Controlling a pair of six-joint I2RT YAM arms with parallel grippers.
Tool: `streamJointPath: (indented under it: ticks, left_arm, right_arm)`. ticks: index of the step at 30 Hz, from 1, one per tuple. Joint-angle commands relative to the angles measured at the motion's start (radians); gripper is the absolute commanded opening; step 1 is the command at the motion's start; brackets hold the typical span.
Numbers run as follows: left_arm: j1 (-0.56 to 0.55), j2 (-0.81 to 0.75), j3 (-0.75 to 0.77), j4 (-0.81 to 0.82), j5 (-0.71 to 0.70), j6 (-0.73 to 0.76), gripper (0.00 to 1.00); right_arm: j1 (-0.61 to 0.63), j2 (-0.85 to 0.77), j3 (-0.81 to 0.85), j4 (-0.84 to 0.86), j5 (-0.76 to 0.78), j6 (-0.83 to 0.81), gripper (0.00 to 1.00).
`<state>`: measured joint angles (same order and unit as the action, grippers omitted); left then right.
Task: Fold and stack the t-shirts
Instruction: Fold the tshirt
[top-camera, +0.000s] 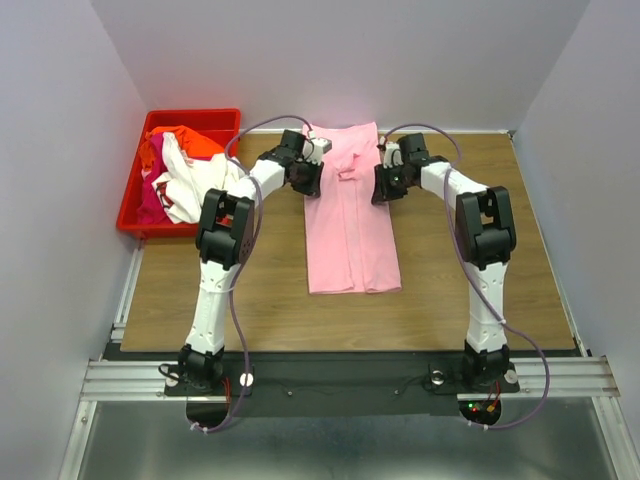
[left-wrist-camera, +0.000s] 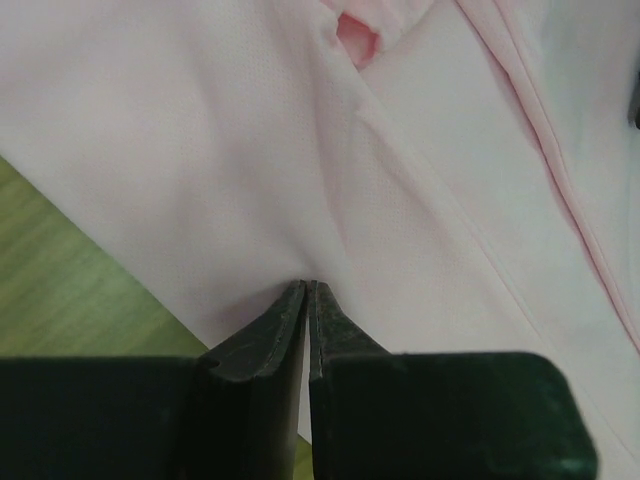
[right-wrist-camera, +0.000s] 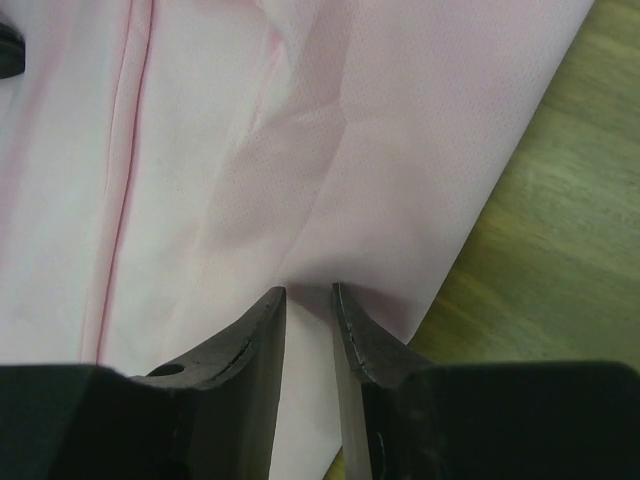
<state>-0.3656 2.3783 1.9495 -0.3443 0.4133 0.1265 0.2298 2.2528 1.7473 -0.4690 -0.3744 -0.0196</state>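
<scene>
Near edge: aluminium rail carrying both arm bases. Far left of bench: red bin, heap of t-shirts crumpled inside, white, orange-red and magenta. Centre: pink t-shirt flat on bench, folded into a long strip, far end by the back wall. Left gripper closed on its left edge at the far end, cloth pinched. Right gripper at the right edge, jaws slightly apart with cloth between; not pinching.
</scene>
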Motion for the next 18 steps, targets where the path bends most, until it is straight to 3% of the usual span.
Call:
streamJointPath:
  ticks: [1, 7, 10, 14, 16, 18]
  left_arm:
    - [0.016, 0.042, 0.095, -0.058, -0.025, 0.036, 0.18]
    - [0.019, 0.006, 0.112, -0.071, -0.009, 0.062, 0.23]
    - [0.02, -0.121, 0.04, -0.05, 0.033, 0.099, 0.29]
    - [0.022, -0.347, -0.121, 0.028, 0.073, 0.18, 0.42]
    - [0.022, -0.474, -0.222, 0.041, 0.09, 0.228, 0.46]
    - [0.024, -0.594, -0.332, 0.048, 0.11, 0.264, 0.46]
  right_arm:
    - [0.005, 0.065, 0.05, 0.016, 0.043, 0.043, 0.31]
    - [0.003, 0.039, 0.074, 0.015, 0.0, 0.046, 0.36]
    - [0.005, -0.083, 0.026, 0.01, -0.092, 0.029, 0.53]
    - [0.005, -0.284, -0.049, -0.032, -0.162, -0.048, 0.91]
    - [0.006, -0.36, -0.086, -0.092, -0.175, -0.112, 0.95]
    - [0.011, -0.449, -0.109, -0.147, -0.178, -0.172, 0.91]
